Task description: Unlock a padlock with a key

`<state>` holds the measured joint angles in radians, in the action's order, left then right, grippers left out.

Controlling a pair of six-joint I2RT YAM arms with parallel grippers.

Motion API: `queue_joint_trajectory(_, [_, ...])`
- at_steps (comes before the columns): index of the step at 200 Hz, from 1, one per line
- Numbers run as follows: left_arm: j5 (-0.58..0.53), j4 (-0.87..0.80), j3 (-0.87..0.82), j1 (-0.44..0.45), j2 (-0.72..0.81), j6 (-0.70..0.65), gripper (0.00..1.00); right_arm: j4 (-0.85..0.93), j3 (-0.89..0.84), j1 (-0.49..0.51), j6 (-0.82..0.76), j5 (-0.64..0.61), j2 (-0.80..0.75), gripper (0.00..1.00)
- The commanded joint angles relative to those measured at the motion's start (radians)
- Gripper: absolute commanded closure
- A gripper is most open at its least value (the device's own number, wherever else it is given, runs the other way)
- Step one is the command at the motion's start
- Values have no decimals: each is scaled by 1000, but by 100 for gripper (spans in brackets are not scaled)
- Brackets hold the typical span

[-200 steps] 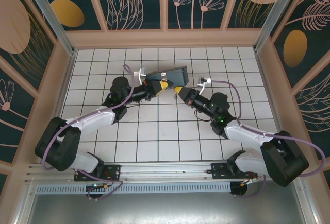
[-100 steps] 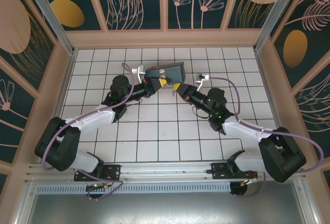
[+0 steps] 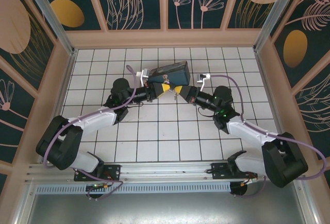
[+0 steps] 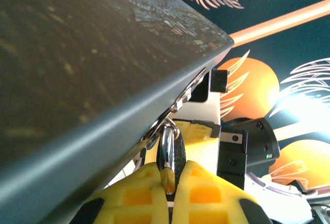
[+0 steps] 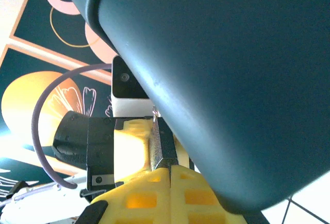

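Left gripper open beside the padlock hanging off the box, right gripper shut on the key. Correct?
Not quite. The left gripper isn't open: it is shut on the padlock, pinching it just below the edge of the box, as the left wrist view shows. The right gripper is shut on the key, as stated.
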<state>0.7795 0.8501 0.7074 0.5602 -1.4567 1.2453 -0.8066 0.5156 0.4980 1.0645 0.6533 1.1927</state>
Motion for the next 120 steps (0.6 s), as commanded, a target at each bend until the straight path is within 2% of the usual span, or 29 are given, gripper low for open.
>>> queue_joint_trajectory(1, [160, -116, 26, 37, 46, -84, 100, -26, 9, -13, -49, 51, -51, 100])
queue_joint_trajectory(39, [151, -70, 6, 63, 28, -47, 100, -136, 32, 43, -10, 25, 19, 100])
queue_joint_trajectory(60, [139, 0, -10, 77, 15, 12, 100, -180, 88, 119, 0, 3, 92, 100])
queue_joint_trajectory(82, [95, -10, -24, 58, 34, 26, 100, -178, 116, 145, 3, -5, 113, 95])
queue_joint_trajectory(120, [40, -42, -69, -27, 94, 34, 100, -45, 16, 99, -6, -97, -16, 80])
